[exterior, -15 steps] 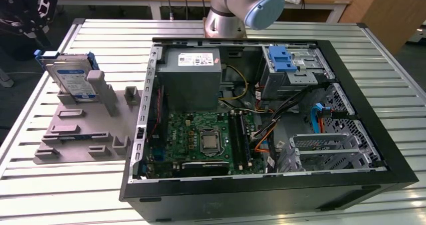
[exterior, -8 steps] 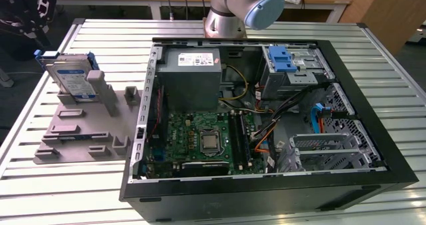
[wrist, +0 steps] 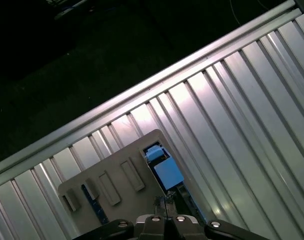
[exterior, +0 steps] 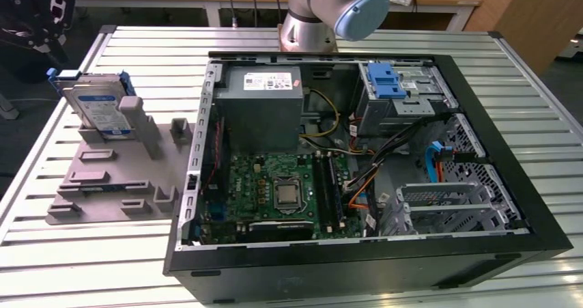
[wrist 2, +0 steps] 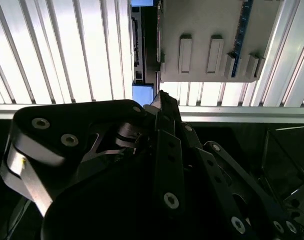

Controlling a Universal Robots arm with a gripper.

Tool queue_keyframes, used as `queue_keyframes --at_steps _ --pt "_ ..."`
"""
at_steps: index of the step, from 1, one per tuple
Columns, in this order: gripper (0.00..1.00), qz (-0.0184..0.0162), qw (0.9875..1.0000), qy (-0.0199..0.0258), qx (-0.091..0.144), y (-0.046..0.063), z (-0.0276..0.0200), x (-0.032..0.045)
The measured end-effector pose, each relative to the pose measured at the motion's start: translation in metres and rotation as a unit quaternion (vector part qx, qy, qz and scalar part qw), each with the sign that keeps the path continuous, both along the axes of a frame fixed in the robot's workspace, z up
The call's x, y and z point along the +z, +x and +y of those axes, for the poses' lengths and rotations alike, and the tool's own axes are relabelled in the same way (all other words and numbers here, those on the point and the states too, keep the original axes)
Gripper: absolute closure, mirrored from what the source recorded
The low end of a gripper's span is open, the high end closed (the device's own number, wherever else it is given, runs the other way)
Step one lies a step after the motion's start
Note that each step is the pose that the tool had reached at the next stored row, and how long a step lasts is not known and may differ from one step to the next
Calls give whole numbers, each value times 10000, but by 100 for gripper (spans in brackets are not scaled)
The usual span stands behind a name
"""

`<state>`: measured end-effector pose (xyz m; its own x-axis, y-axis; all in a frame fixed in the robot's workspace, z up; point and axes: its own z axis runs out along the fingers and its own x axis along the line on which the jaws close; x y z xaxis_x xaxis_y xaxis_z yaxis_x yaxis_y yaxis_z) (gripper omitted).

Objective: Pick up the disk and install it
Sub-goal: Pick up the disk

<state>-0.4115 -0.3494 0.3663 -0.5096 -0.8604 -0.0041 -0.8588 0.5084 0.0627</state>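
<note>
The disk (exterior: pixel 95 106) stands on edge in a grey holder plate (exterior: pixel 119 178) on the table (exterior: pixel 54 253), its posts flanking it. It is at the exterior view's left, beside the open computer case (exterior: pixel 364 151). In both wrist views the pincer (wrist: pixel 166 202) hangs over the disk's blue-framed edge, apart from it, clenched on nothing.

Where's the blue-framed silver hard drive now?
Exterior view's left: the blue-framed silver disk stands upright in the grey plastic fixture, beside the open black computer case.

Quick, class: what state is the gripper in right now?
Gripper: shut, holding nothing; the disk stands upright in the grey holder.
</note>
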Motion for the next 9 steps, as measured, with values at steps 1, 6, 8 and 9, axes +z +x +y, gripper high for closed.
queue_keyframes --at_steps 1,6,8,9 --pt "89 0 10000 0 0 0 0 0" --pt "89 0 10000 0 1 0 0 0" --pt "89 0 10000 0 2 0 0 0" --pt "89 0 10000 0 6 0 0 0"
